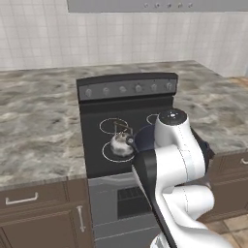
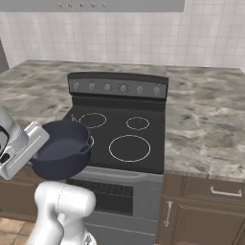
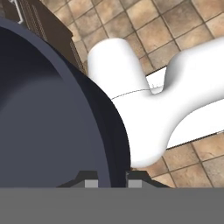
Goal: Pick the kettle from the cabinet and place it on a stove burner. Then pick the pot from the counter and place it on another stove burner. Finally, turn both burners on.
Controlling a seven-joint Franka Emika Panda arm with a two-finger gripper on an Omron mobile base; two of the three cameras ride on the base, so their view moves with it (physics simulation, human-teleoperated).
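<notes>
The silvery kettle (image 1: 121,143) with its thin brown handle stands on the stove's front left burner. The dark blue-grey pot (image 2: 62,149) hangs in the air, tilted, over the stove's front left edge, and its rim (image 1: 144,137) peeks out from behind my arm. My gripper (image 2: 37,152) is shut on the pot's rim at its left side. In the hand view the pot's wall (image 3: 52,127) runs down between the two fingertips (image 3: 91,182). The front right burner (image 2: 129,147) and both back burners are bare.
The stove's knobs (image 2: 115,87) line its raised back panel. The marble-look counter (image 2: 206,124) runs on both sides of the stove, with brown drawers (image 1: 29,198) and the oven door (image 2: 115,201) below. My own arm blocks the stove's right half in the left base view.
</notes>
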